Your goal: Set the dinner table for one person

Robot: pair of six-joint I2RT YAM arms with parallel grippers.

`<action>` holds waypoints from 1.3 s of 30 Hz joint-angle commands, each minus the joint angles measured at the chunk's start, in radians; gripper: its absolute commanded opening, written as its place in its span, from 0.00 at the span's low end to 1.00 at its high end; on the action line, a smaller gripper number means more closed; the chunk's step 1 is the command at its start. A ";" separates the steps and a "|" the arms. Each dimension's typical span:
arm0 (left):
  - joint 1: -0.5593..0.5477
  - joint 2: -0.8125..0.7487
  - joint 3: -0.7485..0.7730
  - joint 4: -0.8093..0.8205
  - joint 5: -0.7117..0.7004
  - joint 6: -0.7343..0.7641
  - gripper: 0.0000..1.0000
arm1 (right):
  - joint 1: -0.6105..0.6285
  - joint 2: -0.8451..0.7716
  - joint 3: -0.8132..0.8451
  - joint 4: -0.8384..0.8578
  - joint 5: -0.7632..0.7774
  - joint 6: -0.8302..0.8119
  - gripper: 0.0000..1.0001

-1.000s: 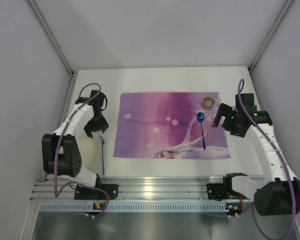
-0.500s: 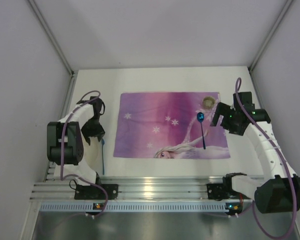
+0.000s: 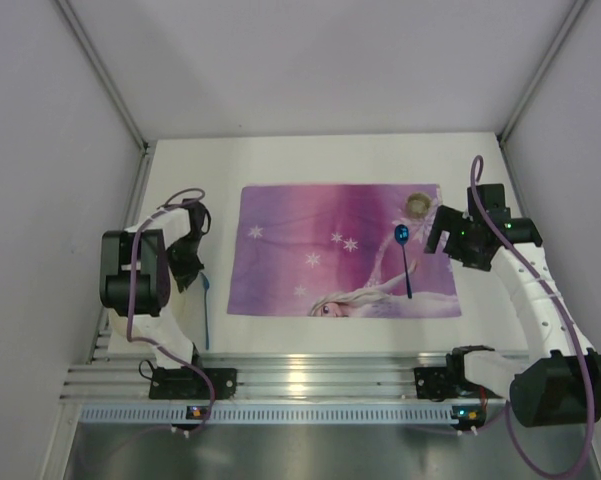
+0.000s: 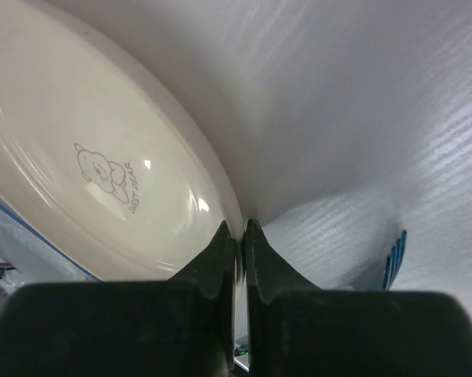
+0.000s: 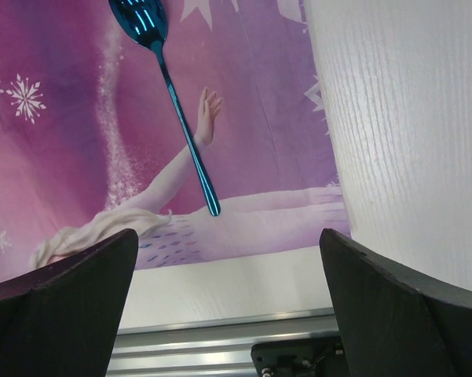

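Note:
On the left of the white dinner table (image 3: pixel 310 160) lies a cream plate (image 4: pixel 102 157) with a small bear print. My left gripper (image 4: pixel 240 228) is shut on its rim, one finger on each side of the edge; from above, the left gripper (image 3: pixel 185 268) hides much of the plate. A blue fork (image 3: pixel 206 310) lies just right of the plate, and its tines (image 4: pixel 394 255) show in the left wrist view. My right gripper (image 3: pixel 443 233) hovers open over the placemat's right edge, empty, near a blue spoon (image 5: pixel 177 102).
A purple princess placemat (image 3: pixel 320 230) covers the table's middle, with the blue spoon (image 3: pixel 406 258) and a small round cup (image 3: pixel 418 205) on its right part. A ribbed aluminium rail (image 3: pixel 310 378) runs along the near edge. Grey walls close both sides.
My left arm swung in toward its base and down to the plate, and its jaws went from open to shut on the rim. The right arm barely moved.

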 commanded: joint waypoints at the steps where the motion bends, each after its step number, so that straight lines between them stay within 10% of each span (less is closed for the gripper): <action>1: 0.006 0.029 -0.019 0.067 -0.009 0.025 0.00 | 0.011 -0.024 0.045 -0.011 0.029 -0.018 1.00; 9: -0.086 -0.109 0.225 -0.108 0.007 0.010 0.00 | 0.011 -0.024 0.049 -0.012 0.027 -0.001 1.00; 20: -0.753 0.160 0.847 -0.227 0.123 -0.116 0.00 | 0.011 -0.013 0.091 -0.049 0.095 0.004 1.00; 26: -0.944 0.361 1.113 -0.225 0.155 -0.094 0.00 | 0.011 -0.057 0.083 -0.092 0.142 0.013 1.00; 39: -1.004 0.469 1.034 0.080 0.352 -0.059 0.08 | 0.011 -0.133 0.039 -0.132 0.161 0.024 1.00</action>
